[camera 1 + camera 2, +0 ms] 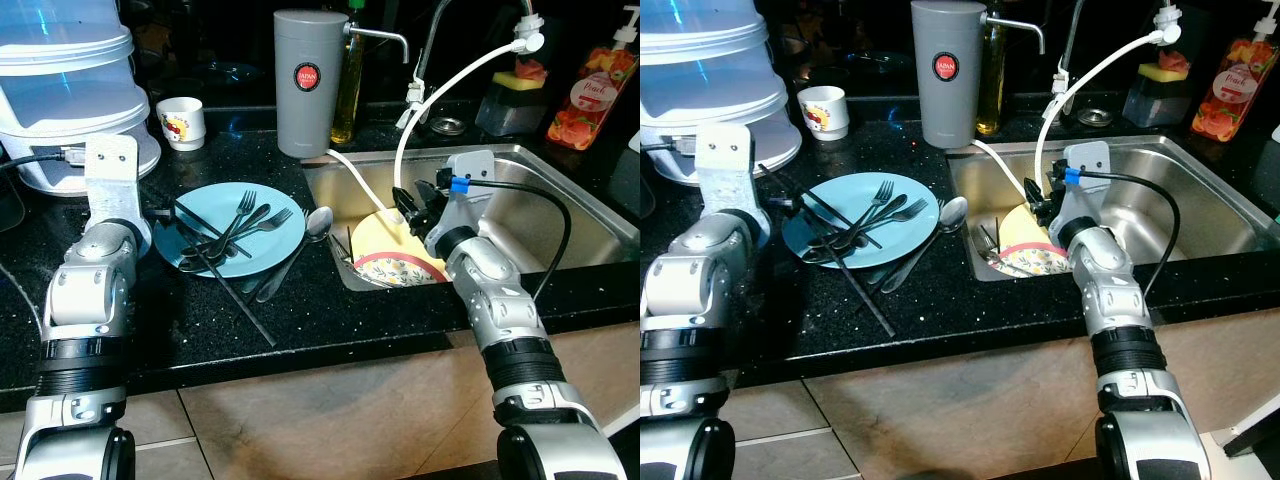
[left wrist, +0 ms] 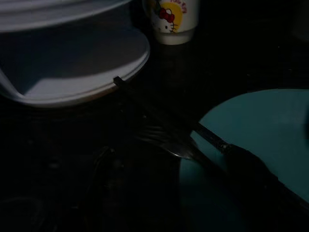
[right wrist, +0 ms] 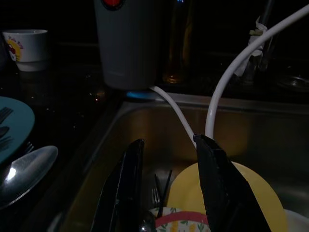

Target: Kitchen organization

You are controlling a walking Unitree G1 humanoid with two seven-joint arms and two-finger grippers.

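Parted fingers over yellow plate, sink

Cutlery-heaped blue plate (countertop)

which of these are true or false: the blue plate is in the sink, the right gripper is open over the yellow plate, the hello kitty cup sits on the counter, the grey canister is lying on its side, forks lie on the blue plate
1. The blue plate is in the sink. False: it lies on the black counter, beside the sink.
2. The right gripper is open over the yellow plate. True.
3. The Hello Kitty cup sits on the counter. True.
4. The grey canister is lying on its side. False: it stands upright behind the sink's corner.
5. Forks lie on the blue plate. True.
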